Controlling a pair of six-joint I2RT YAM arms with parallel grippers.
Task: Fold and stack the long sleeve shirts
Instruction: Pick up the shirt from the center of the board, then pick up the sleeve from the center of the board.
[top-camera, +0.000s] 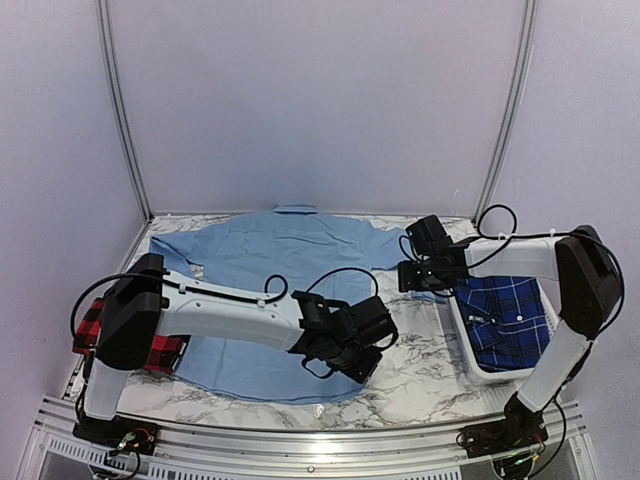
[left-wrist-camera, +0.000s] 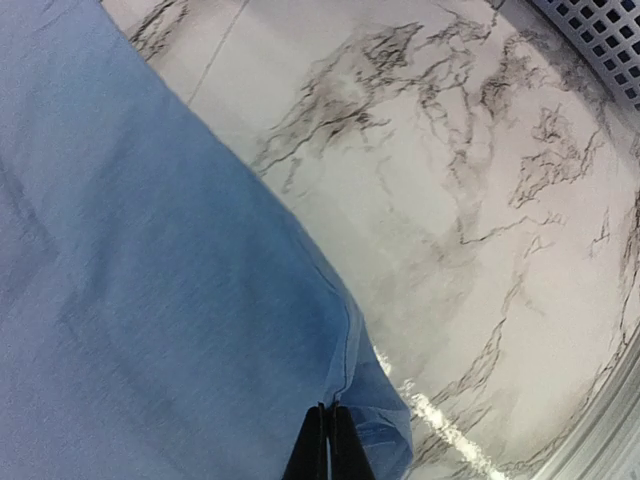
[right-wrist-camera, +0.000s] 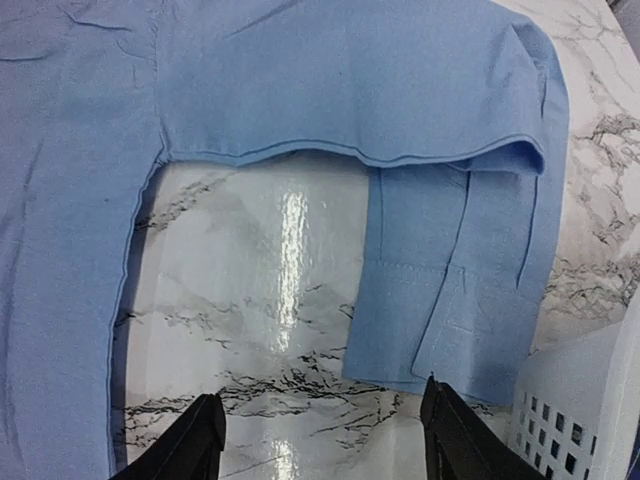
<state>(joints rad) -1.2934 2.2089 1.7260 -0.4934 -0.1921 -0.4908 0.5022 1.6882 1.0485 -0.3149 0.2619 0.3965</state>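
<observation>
**Light blue shirt spread flat, left claw closed on its hem**

Left of the light blue shirt (top-camera: 262, 262), a red-and-black check shirt (top-camera: 92, 322) lies folded at the edge of the marbled desk (top-camera: 425, 372). It is partly hidden under the left arm, so its shape cannot be fully read.

The light blue shirt takes up the middle of the desk. It lies spread out with its collar at the far side and its body smooth apart from a few soft creases. Its cloth is plain, with a fine weave and stitched hems.

At this shirt's near right corner, the left claw (left-wrist-camera: 325, 442) is closed tight. Its dark fingertips are pressed together on the hem, where the cloth puckers into a small fold.

Over the shirt's right sleeve, the right claw (right-wrist-camera: 320, 440) hovers with its two fingers spread wide and nothing between them. The sleeve is doubled back on itself. Its cuff lies flat on the desk just ahead of the fingers, showing a stitched band and placket.

Just right of the light blue shirt stands a white perforated basket (top-camera: 487, 374). It holds a dark blue plaid shirt (top-camera: 508, 312) with thin pale lines, loosely folded with its buttoned front upward.
</observation>
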